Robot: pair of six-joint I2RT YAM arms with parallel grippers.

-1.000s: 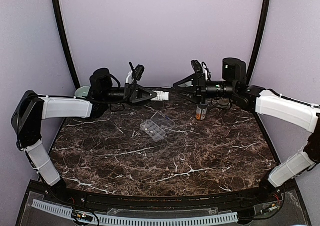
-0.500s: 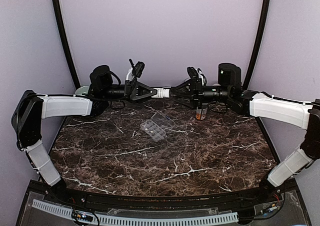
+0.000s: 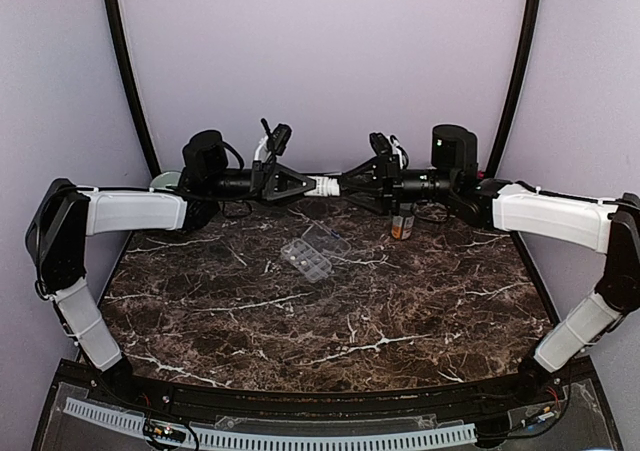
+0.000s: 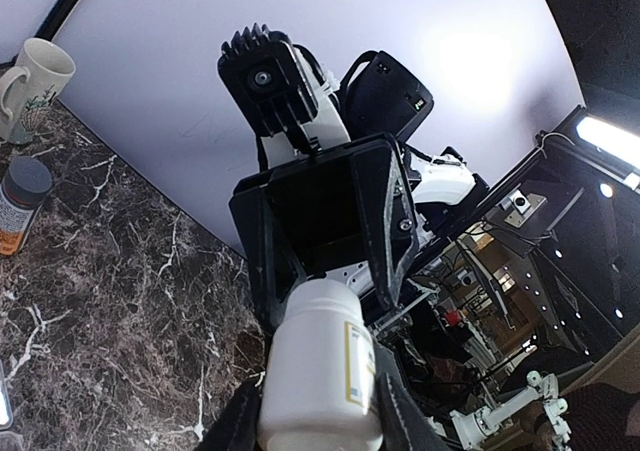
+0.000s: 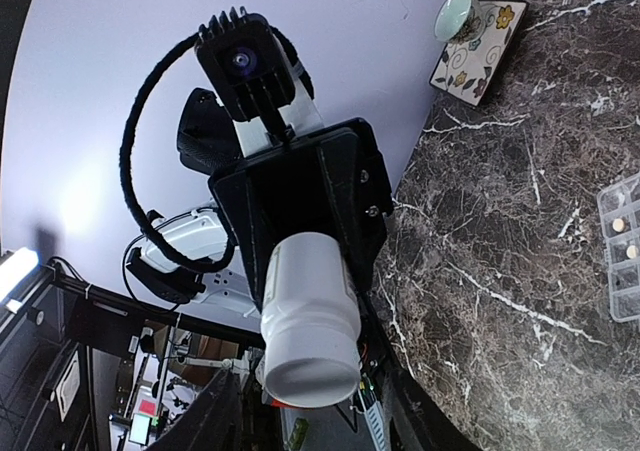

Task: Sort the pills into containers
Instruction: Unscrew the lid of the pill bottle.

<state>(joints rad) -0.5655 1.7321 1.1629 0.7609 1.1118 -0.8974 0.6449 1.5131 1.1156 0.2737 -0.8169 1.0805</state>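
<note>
While the one organiser box (image 3: 308, 259) lies mid-table, lid open, long axis running far-left to near-right, my left gripper (image 3: 308, 186) clamps one white bottle (image 3: 322, 186) held level. My right gripper (image 3: 340, 183) straddles its end, but I cannot tell if it touches. One amber bottle (image 3: 401, 227) stands nearby.

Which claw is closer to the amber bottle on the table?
Right. The right claw hangs in the air much higher than the amber bottle; the left claw is farther off, holding a white bottle.

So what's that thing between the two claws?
A small white bottle, horizontal, held in the left gripper; the right gripper flanks its other end. The top external view shows it.
</note>
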